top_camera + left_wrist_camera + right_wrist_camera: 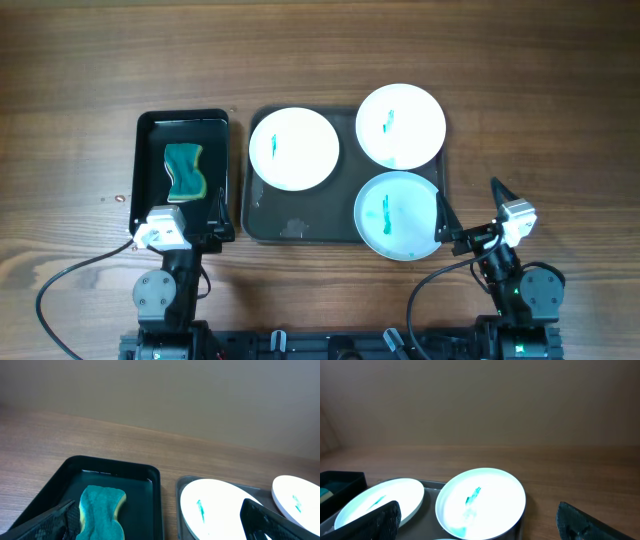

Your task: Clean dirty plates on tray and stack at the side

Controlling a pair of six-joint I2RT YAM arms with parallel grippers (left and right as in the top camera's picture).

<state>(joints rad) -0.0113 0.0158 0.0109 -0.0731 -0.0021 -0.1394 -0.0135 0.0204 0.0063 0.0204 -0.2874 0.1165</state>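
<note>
Three white plates with teal smears lie on the large dark grey tray (pixel 300 222): one at the left (pixel 293 148), one at the back right (pixel 400 125), one at the front right (pixel 398 215). My left gripper (pixel 176 216) is open and empty, high over the front of the small black tray. In the left wrist view its fingers (pixel 160 522) frame the sponge and the left plate (pixel 215 510). My right gripper (pixel 470 208) is open and empty beside the front right plate. The right wrist view shows the back right plate (pixel 480 502) and left plate (pixel 380 502).
A smaller glossy black tray (pixel 150 150) stands left of the grey one and holds a teal and yellow sponge (pixel 186 172), also in the left wrist view (pixel 102 512). Bare wooden table surrounds both trays.
</note>
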